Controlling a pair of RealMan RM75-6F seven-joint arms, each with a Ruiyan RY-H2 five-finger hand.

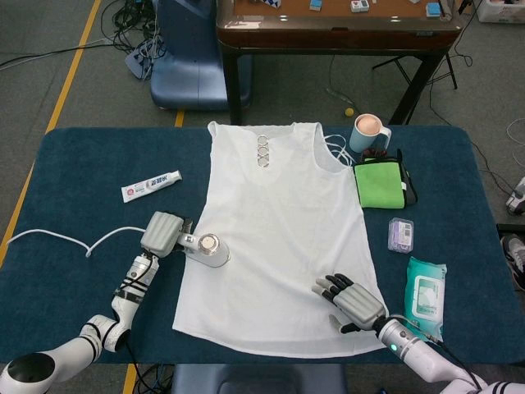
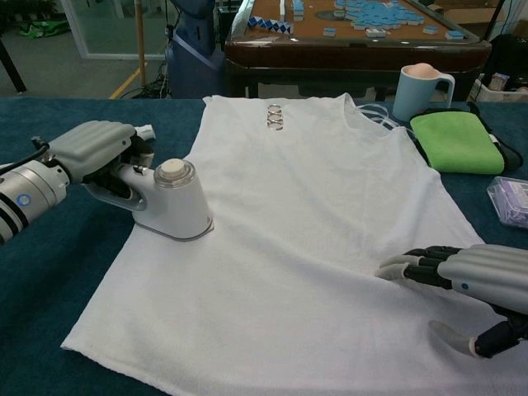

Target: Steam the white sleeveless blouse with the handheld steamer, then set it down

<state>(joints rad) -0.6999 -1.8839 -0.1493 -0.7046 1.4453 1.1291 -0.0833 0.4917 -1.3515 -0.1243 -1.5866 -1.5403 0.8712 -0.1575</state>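
The white sleeveless blouse (image 1: 283, 238) (image 2: 305, 206) lies flat on the blue table, neckline away from me. A white handheld steamer (image 1: 207, 249) (image 2: 175, 205) stands on the blouse's left edge. My left hand (image 1: 162, 232) (image 2: 92, 150) grips its handle. A white cord (image 1: 70, 237) runs from it to the left. My right hand (image 1: 353, 300) (image 2: 466, 276) rests flat on the blouse's lower right part, fingers spread and holding nothing.
A toothpaste tube (image 1: 151, 185) lies left of the blouse. To the right are a mug (image 1: 368, 132) (image 2: 421, 89), a green cloth (image 1: 379, 184) (image 2: 455, 140), a small purple box (image 1: 400, 234) and a wipes pack (image 1: 426, 294). A wooden table (image 1: 336, 29) stands behind.
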